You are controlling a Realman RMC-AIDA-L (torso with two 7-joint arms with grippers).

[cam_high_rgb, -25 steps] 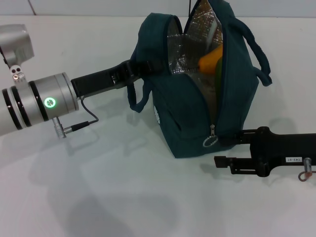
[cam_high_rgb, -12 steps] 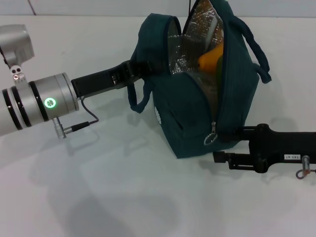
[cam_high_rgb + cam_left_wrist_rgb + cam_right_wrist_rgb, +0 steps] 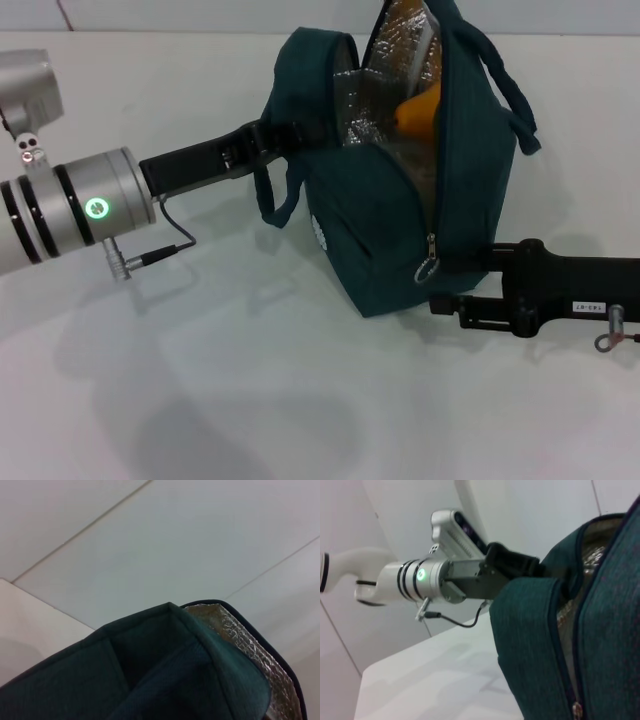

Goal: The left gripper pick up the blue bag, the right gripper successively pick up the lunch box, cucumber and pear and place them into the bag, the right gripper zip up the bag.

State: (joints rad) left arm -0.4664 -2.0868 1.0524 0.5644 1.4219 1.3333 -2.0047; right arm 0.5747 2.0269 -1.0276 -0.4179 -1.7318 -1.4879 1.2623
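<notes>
The blue bag (soft fabric, likely to sag) was held upright on the table by the left gripper clamped on its rim, while the right gripper, which was partly open, was placed beside the zipper ring pull, judged the best purchase.

We see bright, even overhead light; soft grey shadows on white surface under both arms. Foil lining of blue bag glints. Left wrist view soft, bag fabric blurred up close
</notes>
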